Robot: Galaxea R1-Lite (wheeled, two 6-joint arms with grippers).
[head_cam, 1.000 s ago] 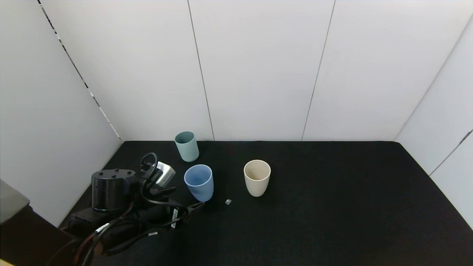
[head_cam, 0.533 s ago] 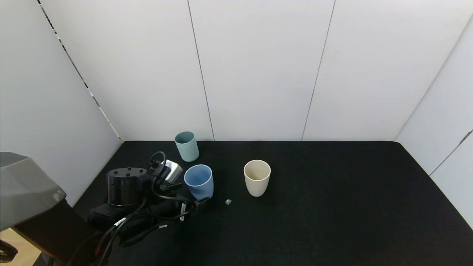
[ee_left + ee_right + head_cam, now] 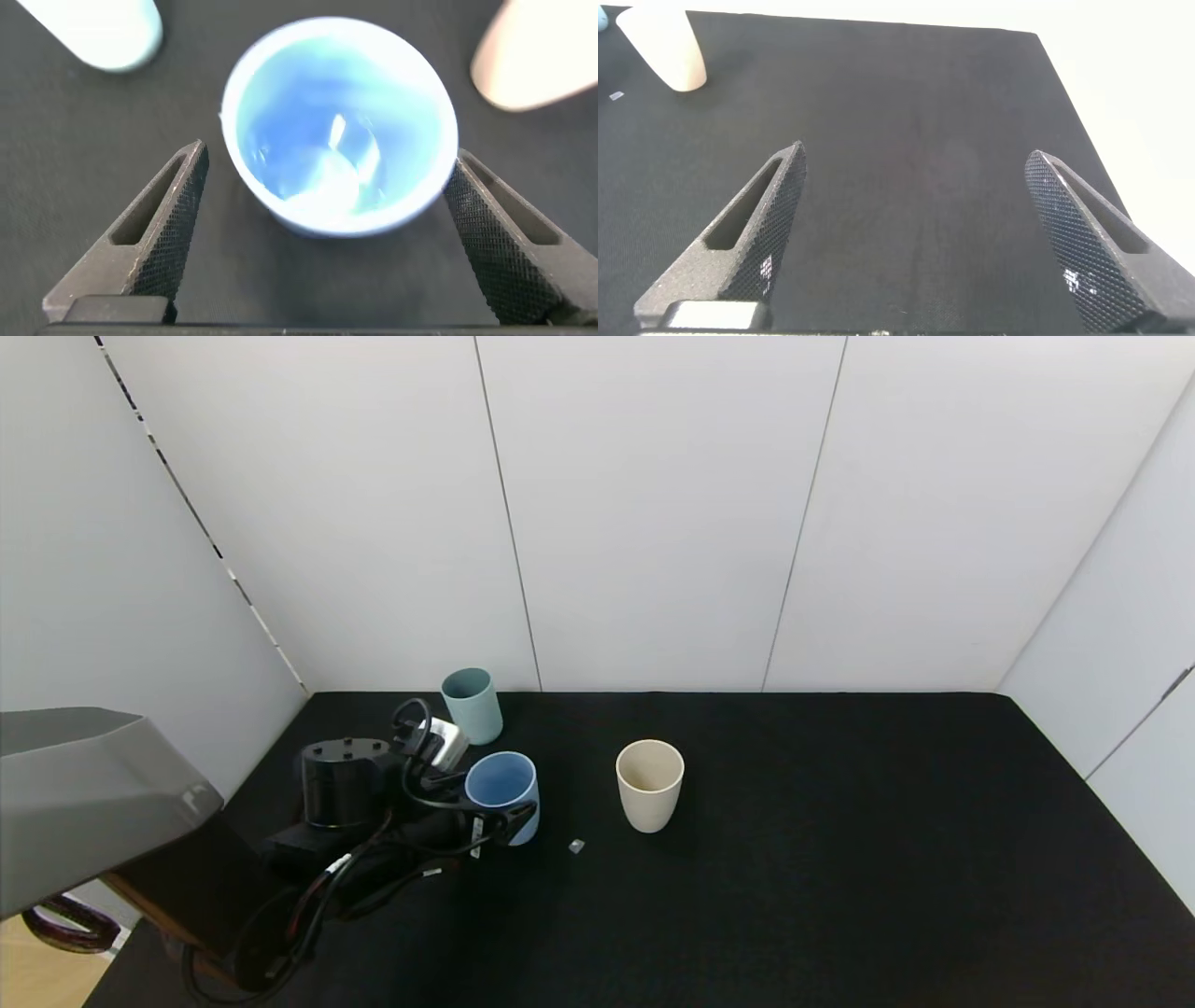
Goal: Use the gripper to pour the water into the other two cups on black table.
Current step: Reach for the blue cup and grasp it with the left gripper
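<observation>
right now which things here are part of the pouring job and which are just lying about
Part of the job:
left gripper, open around the blue cup
blue cup
green cup
cream cup
black table

Lying about:
small grey scrap
right gripper, open, idle

Matte black surface. Teal-green cup at eleven o'clock of the light blue cup (paler, glossy inside); cream cup at three o'clock. Left hand: black, cross-hatched fingers, silver-grey box.
</observation>
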